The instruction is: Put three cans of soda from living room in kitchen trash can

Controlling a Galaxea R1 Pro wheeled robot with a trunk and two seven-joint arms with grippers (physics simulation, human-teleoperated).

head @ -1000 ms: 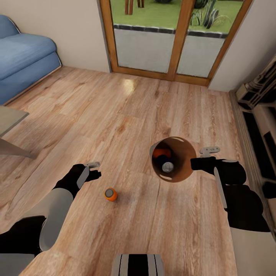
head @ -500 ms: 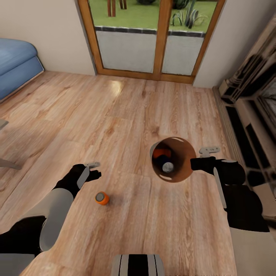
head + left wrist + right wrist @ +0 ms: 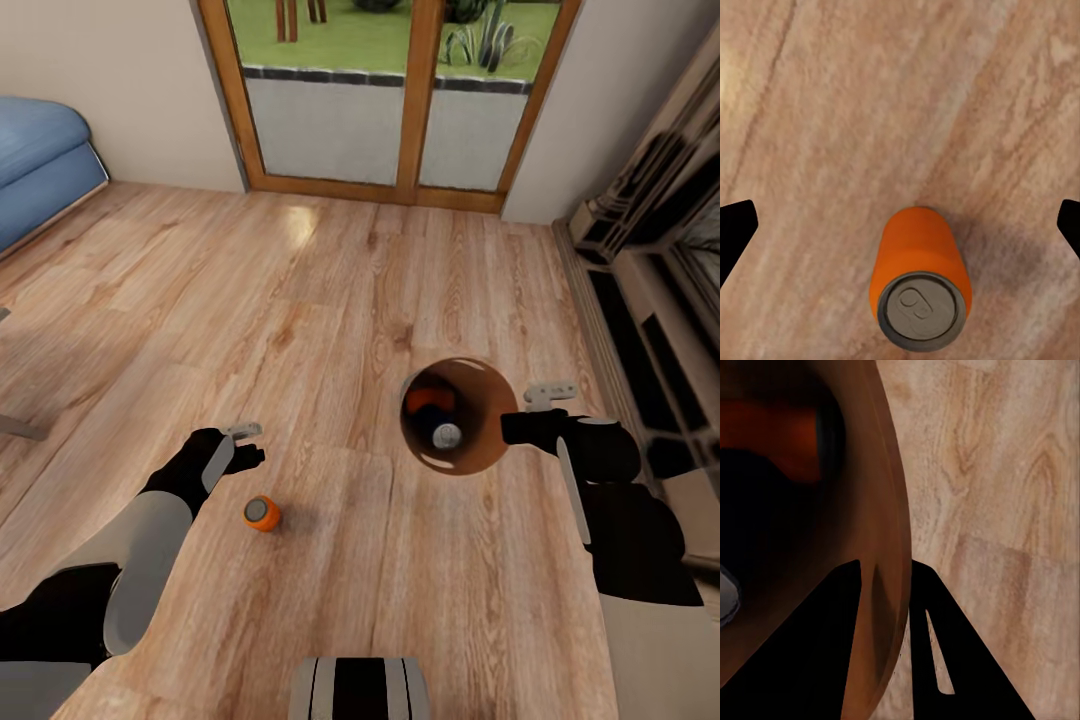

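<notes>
Take the trash can (image 3: 478, 455) as your landmark: it hangs from your right gripper (image 3: 515, 428), whose fingers (image 3: 832, 660) straddle its rim, one inside the wall and one outside, so that gripper is clamped on the bin's edge. The can is a round, glossy copper-brown bin with a dark inside, seen from above over the wood floor (image 3: 330, 300). In it you can see an orange can (image 3: 428, 398) toward the far side and a dark blue can (image 3: 446, 434) with a silver top nearer you; in your right wrist view the orange one glows dimly deep in the bin (image 3: 784, 435).

The third soda can (image 3: 262, 513) stands upright on the floor, well to the left of the trash can and apart from it. It is bright orange with a silver top and pull tab (image 3: 919, 304). Your left gripper (image 3: 243, 443) is above it and a little farther from you than the can. Its jaws are wide apart: in the left wrist view the dark fingertips (image 3: 735, 229) sit at the two edges, with the can between them but touching neither.

Beyond the trash can are the glass doors (image 3: 390, 100); the blue sofa (image 3: 45, 160) is far off to its left.
</notes>
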